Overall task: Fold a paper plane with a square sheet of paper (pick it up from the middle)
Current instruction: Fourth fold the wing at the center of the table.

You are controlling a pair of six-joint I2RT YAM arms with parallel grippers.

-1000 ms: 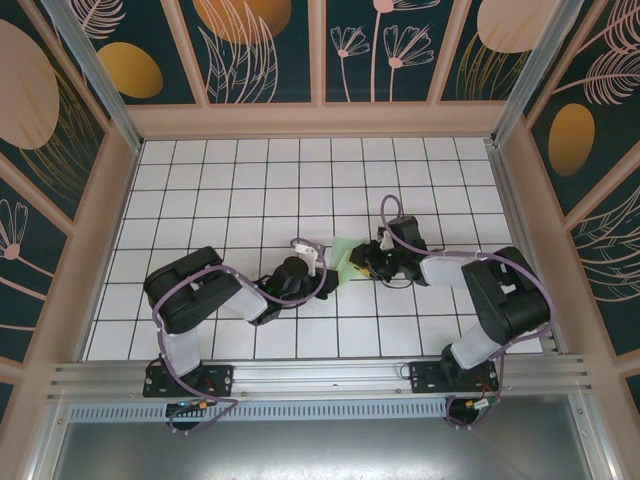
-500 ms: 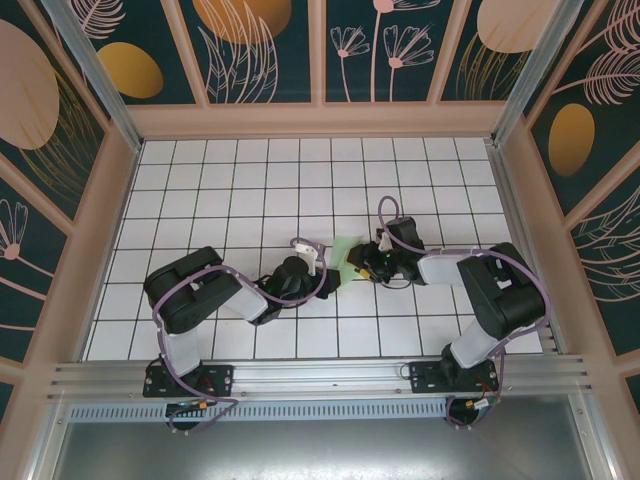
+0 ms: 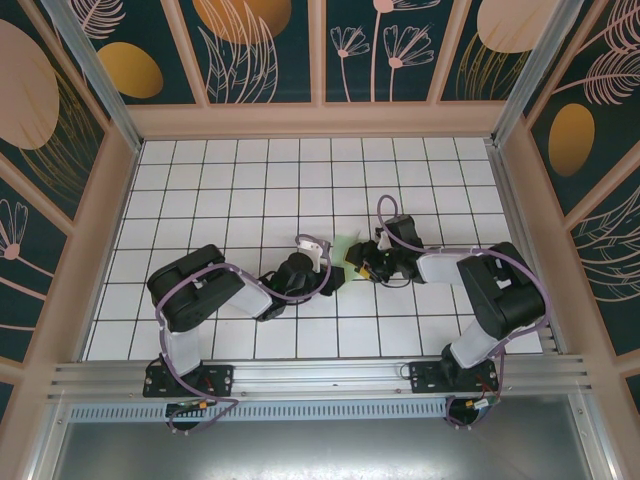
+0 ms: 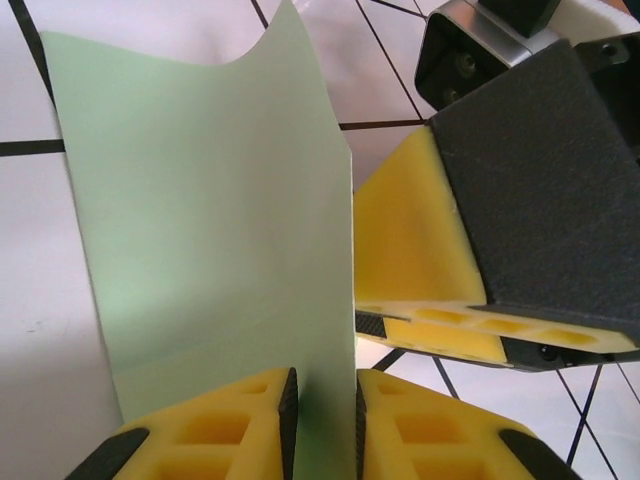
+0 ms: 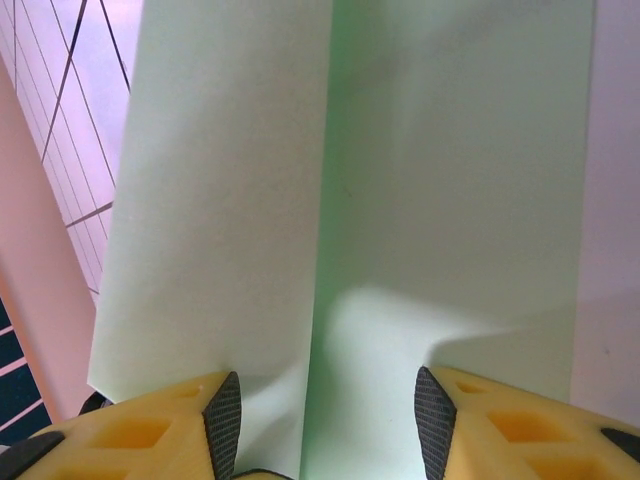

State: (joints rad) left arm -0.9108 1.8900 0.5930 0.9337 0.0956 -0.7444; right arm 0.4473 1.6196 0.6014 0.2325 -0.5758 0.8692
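The square sheet of paper (image 3: 347,247) is pale mint green, folded, with a straight crease down it (image 5: 400,200). It sits mid-table between the two grippers. My left gripper (image 3: 333,272) reaches it from the left. In the left wrist view its jaws (image 4: 324,425) stand a narrow gap apart, and the sheet (image 4: 210,200) shows face-on across that gap and behind the left finger. My right gripper (image 3: 360,262) meets the sheet from the right, open wide (image 5: 322,420), the creased paper spanning between its pads. One yellow right finger (image 4: 410,250) lies beside the sheet's right edge.
The white grid-tiled table (image 3: 250,190) is boxed in by low pink walls (image 3: 320,120) at the back and both sides. A metal rail (image 3: 320,375) runs along the near edge by the arm bases. Both arms stretch low toward the middle.
The right jaws have spread wider around the sheet. The left gripper has stayed almost in place, its jaws parting slightly. The right gripper has shifted a little toward the back.
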